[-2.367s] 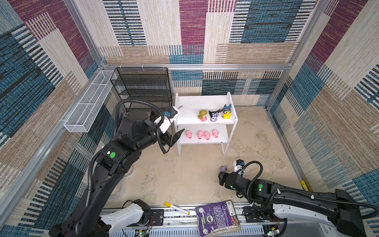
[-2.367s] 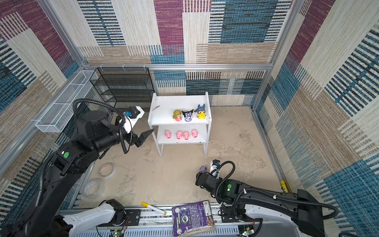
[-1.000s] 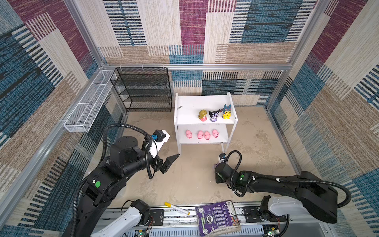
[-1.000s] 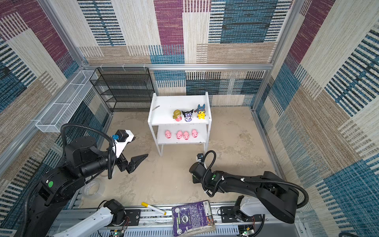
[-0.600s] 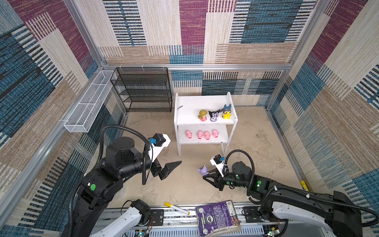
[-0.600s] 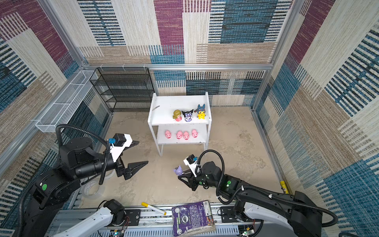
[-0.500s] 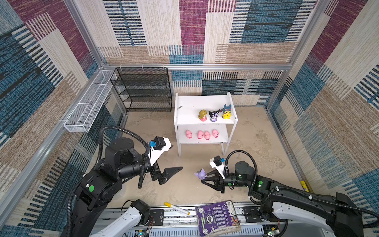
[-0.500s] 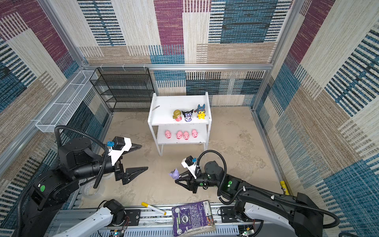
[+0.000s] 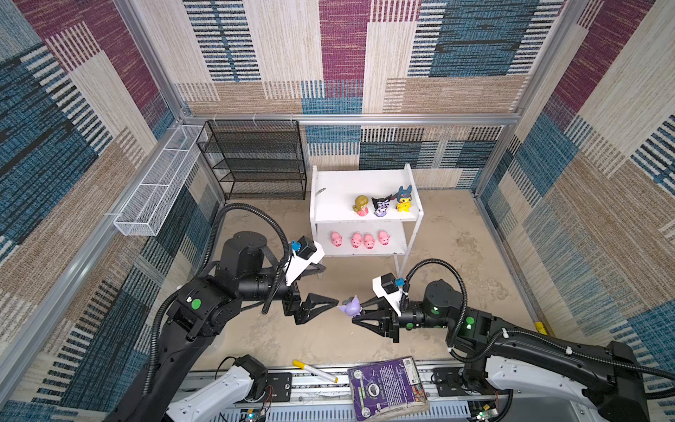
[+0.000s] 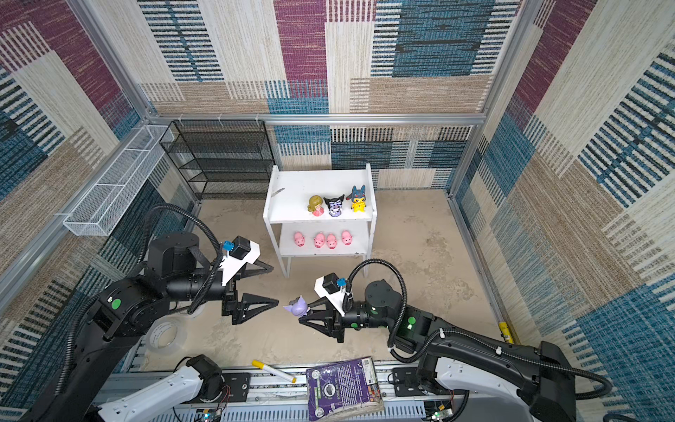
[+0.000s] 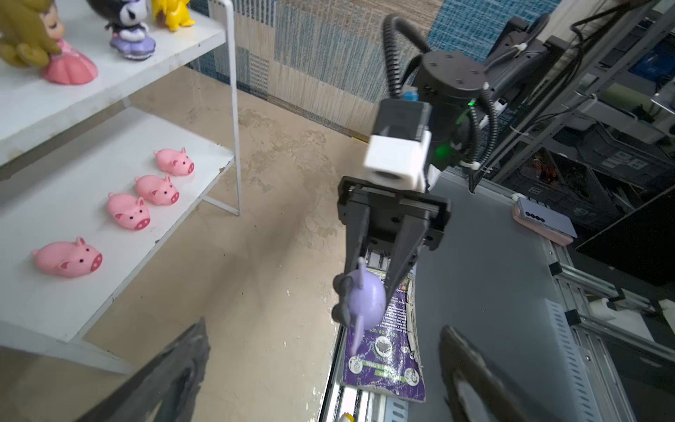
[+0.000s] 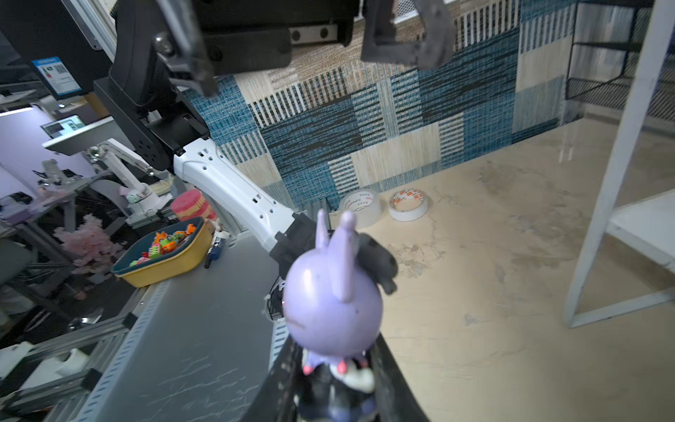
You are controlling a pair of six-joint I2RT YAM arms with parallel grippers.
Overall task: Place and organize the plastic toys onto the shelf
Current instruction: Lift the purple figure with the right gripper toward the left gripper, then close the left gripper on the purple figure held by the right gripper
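Counting the toys, I find seven on the shelf (image 9: 336,190): four pink pigs (image 9: 356,240) in a row on the lower board, and the blonde girl (image 9: 361,205), the black-purple figure (image 9: 381,207) and the yellow hooded one (image 9: 403,199) on the right part of the upper board. I think only one is left: the lilac toy (image 9: 350,306), lifted above the surface (image 9: 456,255), nearer than the shelf. My right gripper (image 9: 356,313) is narrow, clamped on its body. My left gripper (image 9: 331,285) is spread wide and holds nothing, just left of the toy.
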